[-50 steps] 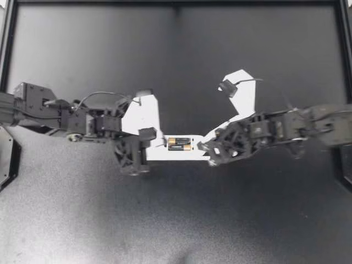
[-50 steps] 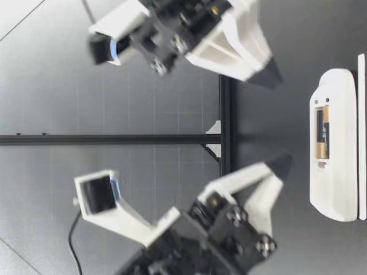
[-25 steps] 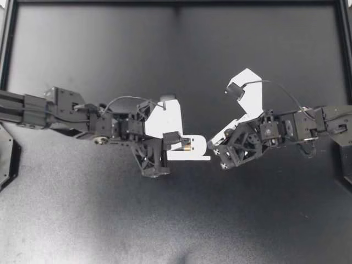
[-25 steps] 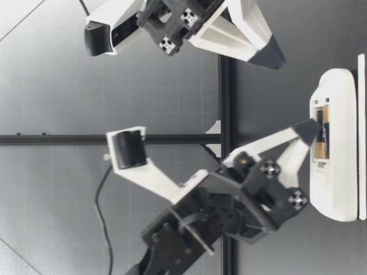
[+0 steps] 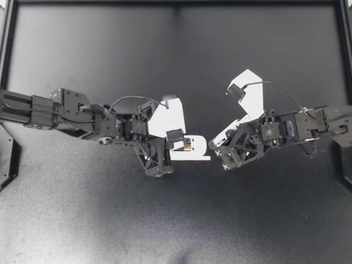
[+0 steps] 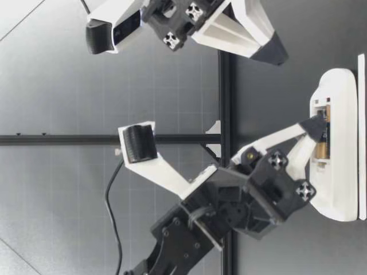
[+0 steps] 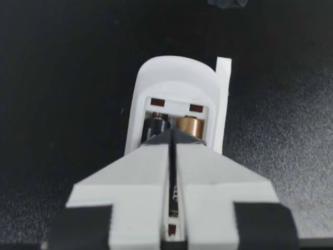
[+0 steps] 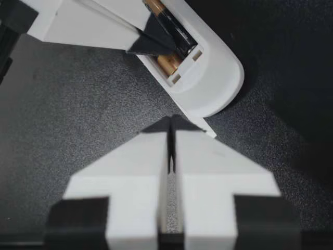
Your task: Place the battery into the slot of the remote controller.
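The white remote (image 5: 199, 149) lies face down on the black mat with its battery slot uncovered. In the left wrist view the slot holds a black battery (image 7: 155, 125) and a gold-ended battery (image 7: 188, 125) side by side. My left gripper (image 5: 183, 146) is shut with nothing between its fingers, and its dark tips rest on the batteries (image 6: 323, 133) in the slot. My right gripper (image 5: 216, 152) is shut and empty, hovering just beyond the remote's rounded end (image 8: 221, 86). It hangs above the table in the low view (image 6: 276, 55).
A flat white strip (image 7: 223, 99), perhaps the slot's cover, lies along one side of the remote. Black frame rails (image 5: 176, 3) border the mat at the back and sides. Open mat extends in front of both arms.
My left gripper swung over the remote and sank until its tips touch the batteries. My right gripper drew back a little from the remote's end and stayed shut.
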`<state>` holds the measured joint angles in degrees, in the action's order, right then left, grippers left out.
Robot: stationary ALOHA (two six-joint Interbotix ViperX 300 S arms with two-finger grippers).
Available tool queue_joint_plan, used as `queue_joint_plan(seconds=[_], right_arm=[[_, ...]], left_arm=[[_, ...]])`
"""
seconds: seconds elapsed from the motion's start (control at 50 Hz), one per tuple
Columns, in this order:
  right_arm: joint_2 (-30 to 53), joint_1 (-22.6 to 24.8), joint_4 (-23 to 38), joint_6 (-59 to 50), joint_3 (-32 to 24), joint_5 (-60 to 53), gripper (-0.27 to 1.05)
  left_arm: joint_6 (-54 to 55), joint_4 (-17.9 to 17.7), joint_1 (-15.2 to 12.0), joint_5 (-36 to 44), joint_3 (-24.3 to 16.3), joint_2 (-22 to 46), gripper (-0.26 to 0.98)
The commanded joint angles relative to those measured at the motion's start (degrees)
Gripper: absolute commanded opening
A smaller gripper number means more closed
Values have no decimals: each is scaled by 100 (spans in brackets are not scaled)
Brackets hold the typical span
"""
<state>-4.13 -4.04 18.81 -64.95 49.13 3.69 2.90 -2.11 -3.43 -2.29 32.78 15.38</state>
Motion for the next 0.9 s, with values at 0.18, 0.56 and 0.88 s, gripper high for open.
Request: queue_joint_plan(seconds=[0.18,0.56,0.88], right_arm=[[-396,-26,1072,70,-237,-88,-13],[-686,-26,3050,70,-475,-141,-13],[-747,-18,3647,62,-580,-185,-13]], left_arm=[[-9,-9,97,9,185,-923,-13],[-9,-9,97,615,1055,-2259,-13],[-44,-9,97,1125,1538,-2839,-13]])
